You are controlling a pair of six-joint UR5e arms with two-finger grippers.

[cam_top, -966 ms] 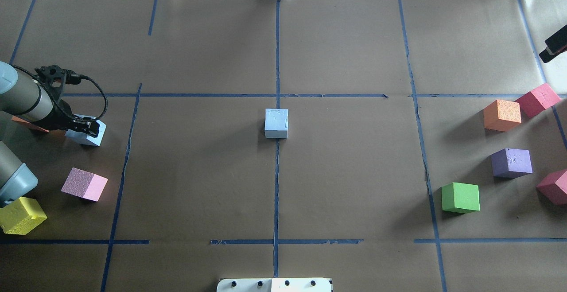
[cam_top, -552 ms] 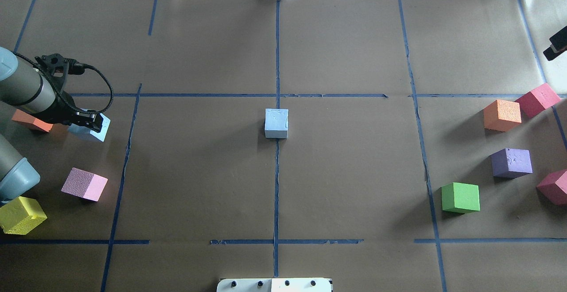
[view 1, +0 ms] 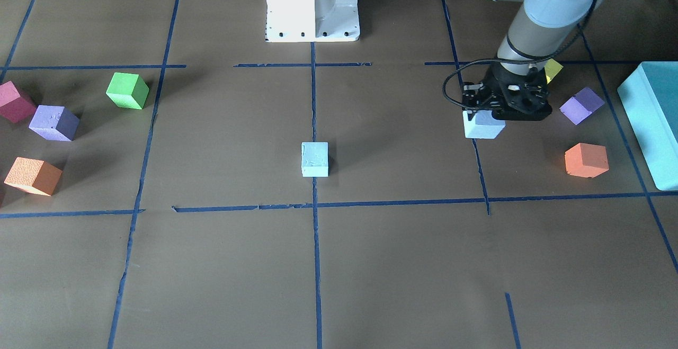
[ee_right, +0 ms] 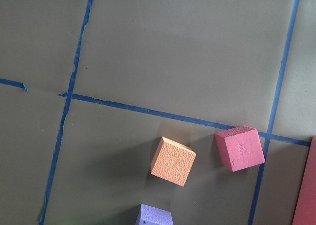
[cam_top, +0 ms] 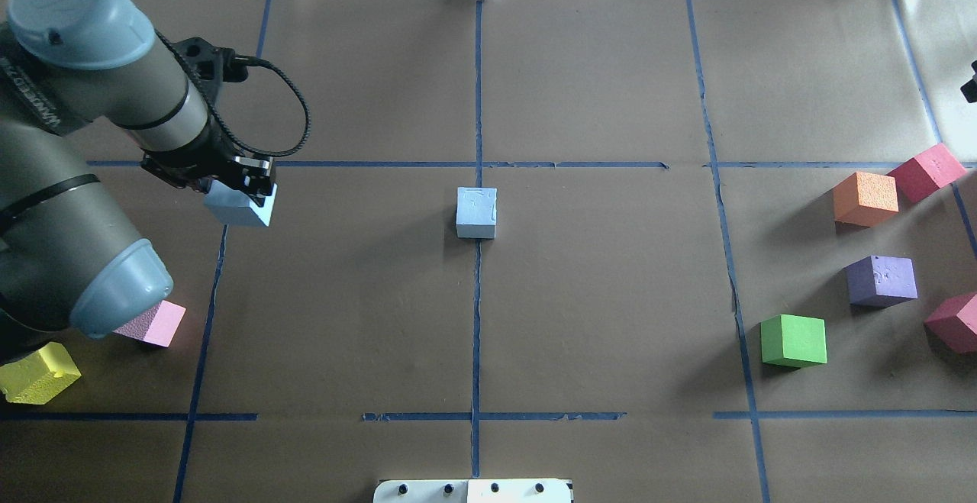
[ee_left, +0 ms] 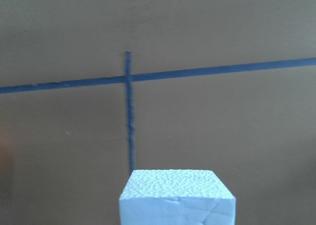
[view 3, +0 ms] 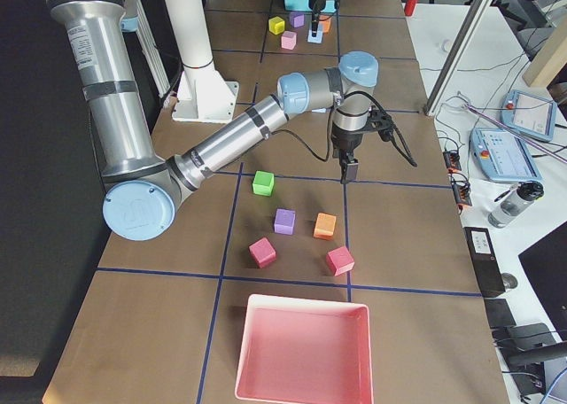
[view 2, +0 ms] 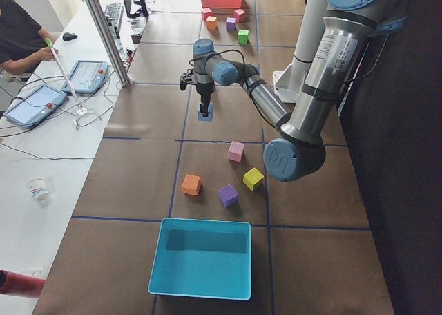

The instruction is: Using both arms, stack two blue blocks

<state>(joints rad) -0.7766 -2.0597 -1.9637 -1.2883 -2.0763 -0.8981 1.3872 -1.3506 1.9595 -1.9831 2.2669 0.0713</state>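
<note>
Presently two items on record, both blue blocks

Item 1, held blue block (cam_top: 238,210): a pale sky-blue foam cube. In the left wrist view its upper face is pebbled and its front face creased. All sides are equal, so it has no long axis. It sits askew to the tape grid, and the front-facing view shows one vertical edge between two of its faces. The left gripper (cam_top: 246,182) has its jaws closed against opposite sides of the cube and carries it above the table (cam_top: 611,297), over the left tape line (cam_top: 211,297).

Item 2, central blue block (cam_top: 476,213): the same foam and colour, with a scuffed top face. It rests on the table astride the centre tape line (cam_top: 476,320), edges square to the grid, and lies well apart from item 1.

Right gripper (view 3: 348,169): it hangs over the table beyond the cubes on the robot's right. Whether it is open or closed cannot be told.

Changes against the overhead picture 0.6 s before:
- Item 1 has left its place just beside the orange-red cube (view 1: 585,160) and moved toward the table's centre, now reaching the left tape line.
- The left arm bulks much larger in the overhead view and covers part of the pink cube (cam_top: 159,324).
- Item 2 is unmoved.
- The black tip at the overhead view's right edge has drawn further out of frame
</note>
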